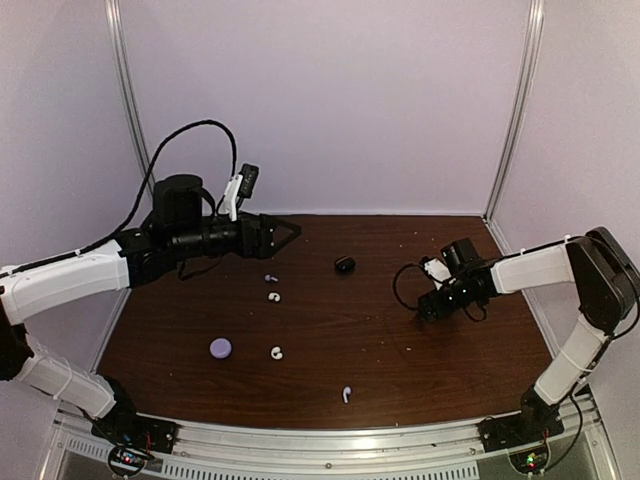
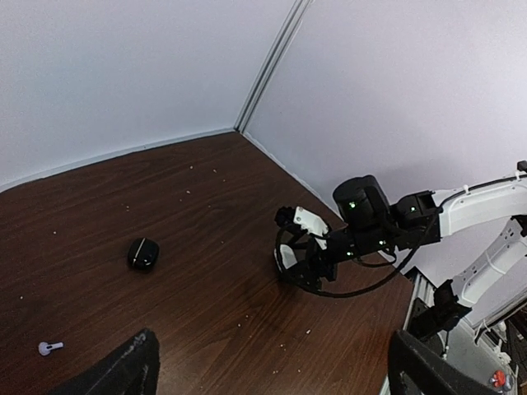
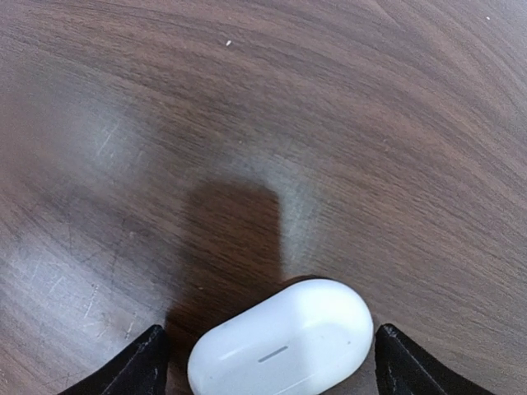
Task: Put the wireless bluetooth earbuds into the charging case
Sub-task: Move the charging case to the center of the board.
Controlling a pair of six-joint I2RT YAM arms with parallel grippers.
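Observation:
A white charging case (image 3: pixel 280 341) lies shut on the brown table, between the fingers of my right gripper (image 3: pixel 270 370). Those jaws stand open astride it, with a gap showing on the left side. From above, the right gripper (image 1: pixel 428 304) sits low at the table's right. Loose earbuds lie about: a lavender one (image 1: pixel 270 278) and two curled white ones (image 1: pixel 274 297) (image 1: pixel 277 352) left of the middle, and a pale lavender stemmed one (image 1: pixel 346 394) near the front edge. My left gripper (image 1: pixel 285 230) hovers open and empty at the back left. Its wrist view shows a small pale stemmed bud (image 2: pixel 49 348).
A black case (image 1: pixel 344 264) (image 2: pixel 143 253) rests toward the back middle of the table. A round lavender case (image 1: pixel 220 347) lies front left. Pale walls with metal corner posts (image 1: pixel 515 110) close in the back and sides. An aluminium rail (image 1: pixel 330 440) runs along the near edge.

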